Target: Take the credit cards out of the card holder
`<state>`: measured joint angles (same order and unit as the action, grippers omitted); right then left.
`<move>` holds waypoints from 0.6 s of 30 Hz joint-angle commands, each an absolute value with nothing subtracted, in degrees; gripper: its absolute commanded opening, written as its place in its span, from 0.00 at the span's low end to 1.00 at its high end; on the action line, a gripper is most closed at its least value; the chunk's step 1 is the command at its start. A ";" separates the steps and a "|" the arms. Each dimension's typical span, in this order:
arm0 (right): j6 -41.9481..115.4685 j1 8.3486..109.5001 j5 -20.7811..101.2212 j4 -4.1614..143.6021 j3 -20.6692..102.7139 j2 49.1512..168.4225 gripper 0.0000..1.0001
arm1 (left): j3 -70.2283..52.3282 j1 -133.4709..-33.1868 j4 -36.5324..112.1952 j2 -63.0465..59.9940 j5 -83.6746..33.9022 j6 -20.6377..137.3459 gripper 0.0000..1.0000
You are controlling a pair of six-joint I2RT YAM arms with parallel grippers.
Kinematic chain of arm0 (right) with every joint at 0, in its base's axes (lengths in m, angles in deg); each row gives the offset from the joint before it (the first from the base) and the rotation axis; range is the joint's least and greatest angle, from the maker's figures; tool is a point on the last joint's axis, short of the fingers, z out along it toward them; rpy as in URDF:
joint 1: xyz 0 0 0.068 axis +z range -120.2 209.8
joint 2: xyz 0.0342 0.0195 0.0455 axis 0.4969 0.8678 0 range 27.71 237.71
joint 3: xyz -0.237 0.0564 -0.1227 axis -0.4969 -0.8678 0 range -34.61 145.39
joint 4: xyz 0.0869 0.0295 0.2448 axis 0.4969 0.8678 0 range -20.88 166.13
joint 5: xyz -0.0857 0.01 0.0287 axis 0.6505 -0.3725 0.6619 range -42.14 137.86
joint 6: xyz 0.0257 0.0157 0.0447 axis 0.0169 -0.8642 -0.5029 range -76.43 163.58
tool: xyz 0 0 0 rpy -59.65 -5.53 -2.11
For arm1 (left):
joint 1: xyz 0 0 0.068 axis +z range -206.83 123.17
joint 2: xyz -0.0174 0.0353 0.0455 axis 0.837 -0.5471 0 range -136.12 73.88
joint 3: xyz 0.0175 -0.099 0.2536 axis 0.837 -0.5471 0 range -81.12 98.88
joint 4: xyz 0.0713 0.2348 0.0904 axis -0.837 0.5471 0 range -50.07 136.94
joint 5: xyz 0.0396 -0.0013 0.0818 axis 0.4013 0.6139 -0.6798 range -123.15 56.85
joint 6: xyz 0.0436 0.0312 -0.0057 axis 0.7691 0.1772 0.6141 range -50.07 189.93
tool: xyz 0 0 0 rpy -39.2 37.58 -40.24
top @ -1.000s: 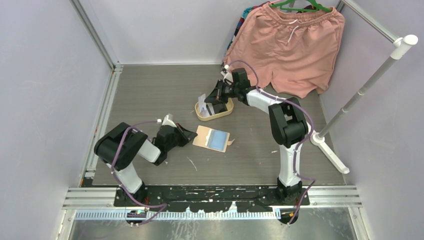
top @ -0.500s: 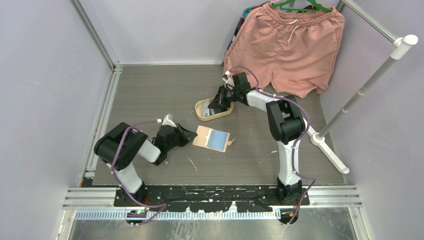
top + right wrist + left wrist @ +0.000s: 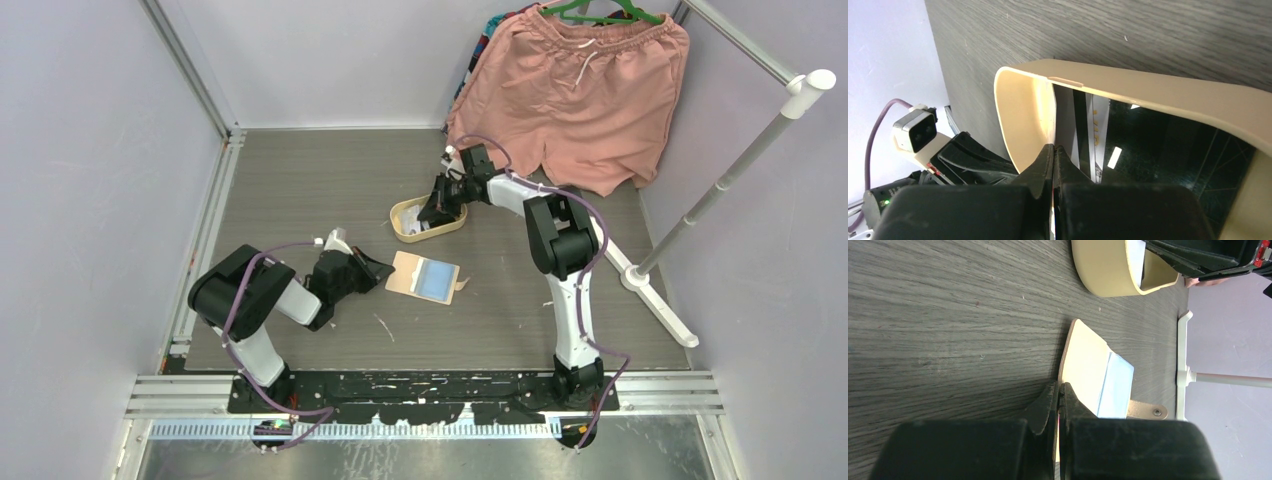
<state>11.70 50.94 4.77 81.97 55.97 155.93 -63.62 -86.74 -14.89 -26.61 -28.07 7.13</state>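
The tan card holder (image 3: 408, 272) lies open on the table, its pale blue pocket (image 3: 437, 281) facing up. My left gripper (image 3: 381, 268) is shut on the holder's left edge. In the left wrist view that edge (image 3: 1087, 357) runs straight into the closed fingertips of the left gripper (image 3: 1058, 389). My right gripper (image 3: 437, 208) reaches down into the cream oval tray (image 3: 405, 232). It is shut on a credit card (image 3: 1064, 122) that stands edge-on against the tray wall (image 3: 1158, 95). A black glossy card (image 3: 1173, 155) lies on the tray floor beside it.
Pink shorts (image 3: 580, 95) hang on a hanger at the back right. A white rack pole and its foot (image 3: 655, 290) stand right of the right arm. Metal frame rails (image 3: 205, 240) border the table's left side. The holder's snap tab (image 3: 1147, 411) sticks out toward the rack.
The right gripper has sunk lower into the tray with its card, and the white card that stood above the tray's left rim is now down inside. The left arm and holder have not moved.
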 commanded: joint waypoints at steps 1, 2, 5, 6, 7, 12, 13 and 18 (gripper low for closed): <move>15.51 50.90 7.48 87.60 60.56 154.92 0.01 | -68.11 -86.46 10.14 -30.54 -30.66 12.37 0.00; 16.00 50.85 8.39 88.67 61.15 154.55 0.02 | -68.11 -86.41 10.22 -30.49 -30.57 12.43 0.00; 18.16 50.80 10.50 93.07 64.36 153.48 0.28 | -68.07 -86.28 10.44 -30.18 -30.35 12.62 0.00; 19.03 50.80 11.04 94.86 65.72 153.34 0.33 | -68.03 -86.23 10.61 -29.92 -30.34 12.71 0.00; 19.72 50.76 11.53 96.43 67.16 153.04 0.36 | -68.02 -86.27 10.73 -29.74 -30.28 12.72 0.00; 20.50 50.72 14.90 98.47 70.33 147.29 0.40 | -68.14 -86.25 12.10 -27.78 -30.13 12.93 0.00; 19.92 50.72 15.51 97.23 69.08 144.38 0.42 | -68.12 -86.27 12.54 -26.94 -30.19 13.20 0.00; 17.71 50.69 21.41 96.85 62.81 132.64 0.51 | -67.68 -86.36 17.54 -22.57 -30.99 14.84 0.00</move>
